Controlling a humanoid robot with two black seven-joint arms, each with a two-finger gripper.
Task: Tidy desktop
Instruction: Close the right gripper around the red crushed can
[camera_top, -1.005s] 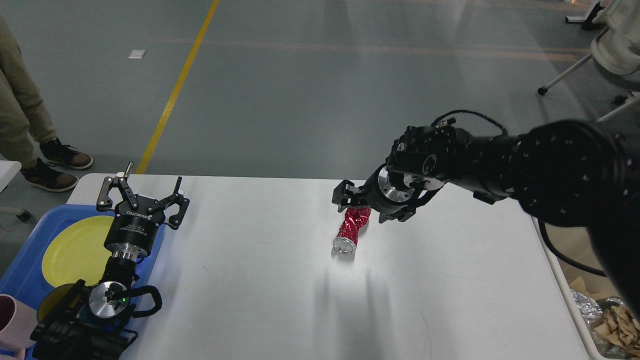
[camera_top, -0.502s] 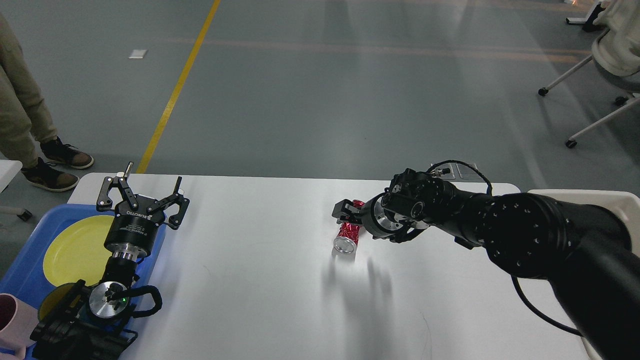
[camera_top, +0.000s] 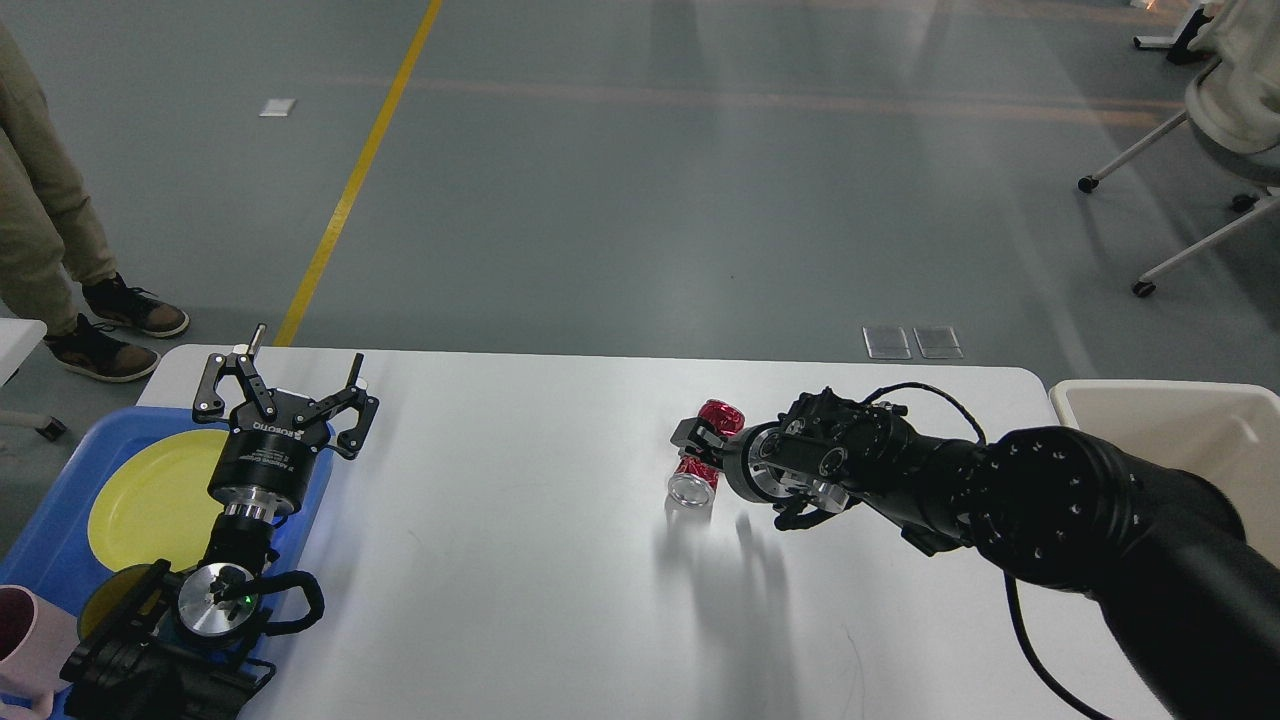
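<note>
The white desktop (camera_top: 520, 560) fills the lower part of the head view. A crushed red can (camera_top: 720, 416) with a silver end lies on it right of the middle. My right gripper (camera_top: 712, 452) is low over the can. One finger (camera_top: 690, 433) lies against the can's left side, the other is visible below the wrist, and the jaws look spread around the can's crushed middle. My left gripper (camera_top: 285, 385) is open and empty, held level over the table's left edge.
A blue tray (camera_top: 50, 540) at the left holds a yellow plate (camera_top: 150, 500), and a pink cup (camera_top: 20, 625) stands by it. A beige bin (camera_top: 1160, 415) stands off the right edge. A person (camera_top: 60, 250) stands beyond the far left corner. A chair (camera_top: 1230, 110) is far right.
My right arm has come down, so its gripper has dropped from above the can to around it. The can and my left arm have not moved.
</note>
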